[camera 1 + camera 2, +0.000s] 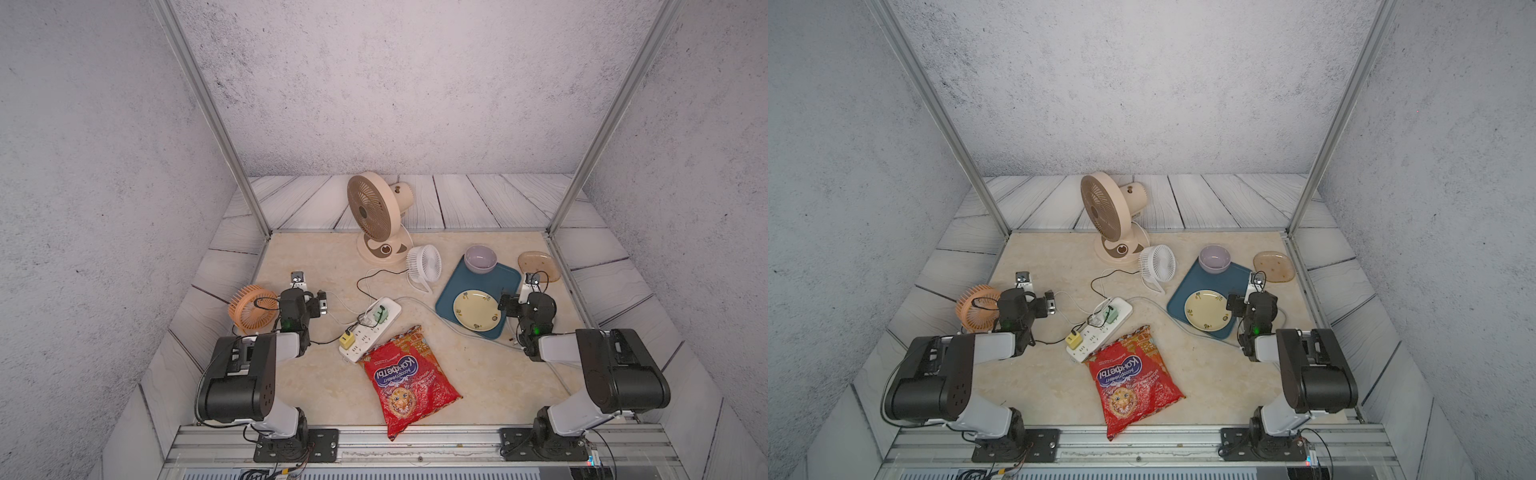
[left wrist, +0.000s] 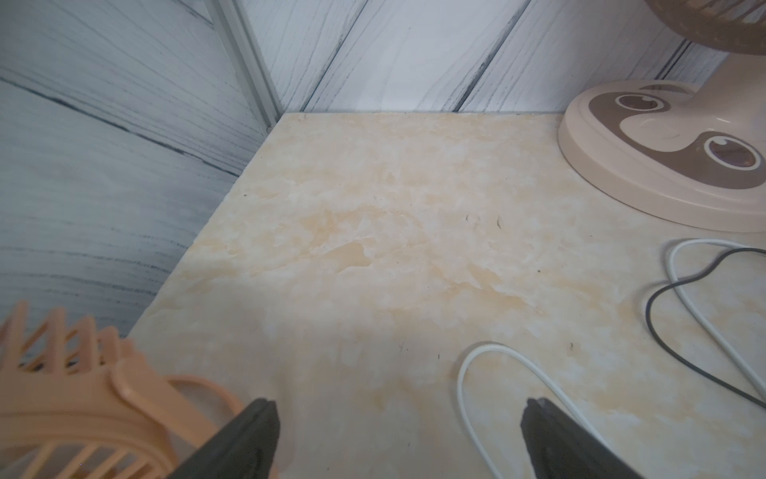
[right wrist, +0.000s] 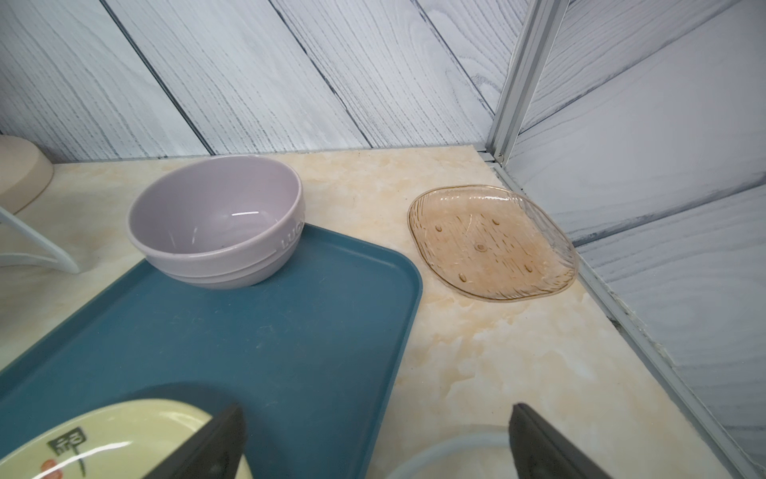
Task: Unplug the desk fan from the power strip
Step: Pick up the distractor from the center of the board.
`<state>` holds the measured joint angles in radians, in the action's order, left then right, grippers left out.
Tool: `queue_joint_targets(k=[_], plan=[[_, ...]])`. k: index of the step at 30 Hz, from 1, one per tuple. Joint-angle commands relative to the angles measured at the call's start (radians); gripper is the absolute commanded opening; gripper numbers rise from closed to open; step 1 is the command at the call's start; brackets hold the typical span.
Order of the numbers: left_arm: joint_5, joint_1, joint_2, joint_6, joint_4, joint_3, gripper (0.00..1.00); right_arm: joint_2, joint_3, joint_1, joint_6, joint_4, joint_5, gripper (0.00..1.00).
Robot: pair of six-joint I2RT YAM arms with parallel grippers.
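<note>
The left gripper [image 2: 400,408] hangs with its jaws spread wide and nothing between them, over bare table [image 1: 311,249]. An orange fan [image 1: 249,309] is just to its left and a loop of white cable [image 2: 534,373] is at its right finger. The right gripper [image 3: 377,410] is equally wide and empty, over the near right part of a blue tray [image 1: 461,282], beside a yellow plate [image 1: 476,309]. A purple bowl [image 3: 215,220] sits on the tray's far edge, and an amber glass dish [image 3: 493,242] lies further right.

Between the arms, mid-table, the power strip [image 1: 370,328] lies slantwise, with a green plug [image 1: 379,313] and a yellow plug [image 1: 346,340] in it. Its near end meets a red snack bag [image 1: 405,378]. The beige desk fan [image 1: 374,216] stands far centre, with a small white fan [image 1: 424,259] to its right.
</note>
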<state>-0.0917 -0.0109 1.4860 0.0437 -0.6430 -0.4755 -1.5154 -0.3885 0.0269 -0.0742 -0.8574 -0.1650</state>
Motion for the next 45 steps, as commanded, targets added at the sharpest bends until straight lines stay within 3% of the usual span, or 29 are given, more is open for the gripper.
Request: queue_joint_targets(k=[1, 5, 8, 11, 18, 22, 28, 31, 34, 39, 45], plan=[[-0.129, 0.002, -0.134, 0.053, 0.280, -0.122, 0.98, 0.161, 0.027, -0.002, -0.005, 0.091, 0.009, 0.99], [-0.332, 0.001, -0.175, 0.211, 0.769, -0.371, 0.98, 0.386, 0.010, -0.003, -0.090, 0.393, 0.051, 0.99], [-0.322, 0.000, -0.186, 0.307, 1.026, -0.501, 0.98, 0.536, -0.053, -0.004, -0.230, 0.723, 0.013, 0.99], [-0.193, 0.002, -0.268, 0.405, 1.116, -0.502, 0.98, 0.667, -0.120, -0.005, -0.369, 1.016, -0.016, 0.99], [0.102, 0.029, -0.579, 0.660, 1.233, -0.327, 0.98, 0.872, -0.198, -0.006, -0.577, 1.406, 0.204, 0.99], [0.183, 0.091, -0.762, 0.787, 1.389, -0.245, 0.98, 0.856, -0.246, -0.003, -0.615, 1.580, 0.325, 0.99], [0.395, 0.138, -1.052, 0.869, 1.629, -0.137, 0.99, 0.782, -0.321, -0.005, -0.591, 1.746, 0.353, 0.99], [0.579, 0.146, -1.149, 0.957, 1.581, -0.008, 0.99, 0.756, -0.329, -0.004, -0.592, 1.746, 0.395, 0.99], [0.704, 0.174, -1.199, 1.080, 1.410, 0.117, 0.99, 0.728, -0.329, -0.004, -0.603, 1.739, 0.433, 0.99], [0.689, 0.264, -1.139, 1.140, 1.179, 0.179, 0.98, 0.684, -0.325, -0.004, -0.612, 1.735, 0.497, 0.99], [0.599, 0.457, -0.828, 1.139, 0.922, 0.175, 0.98, 0.636, -0.338, -0.004, -0.610, 1.727, 0.527, 0.99]])
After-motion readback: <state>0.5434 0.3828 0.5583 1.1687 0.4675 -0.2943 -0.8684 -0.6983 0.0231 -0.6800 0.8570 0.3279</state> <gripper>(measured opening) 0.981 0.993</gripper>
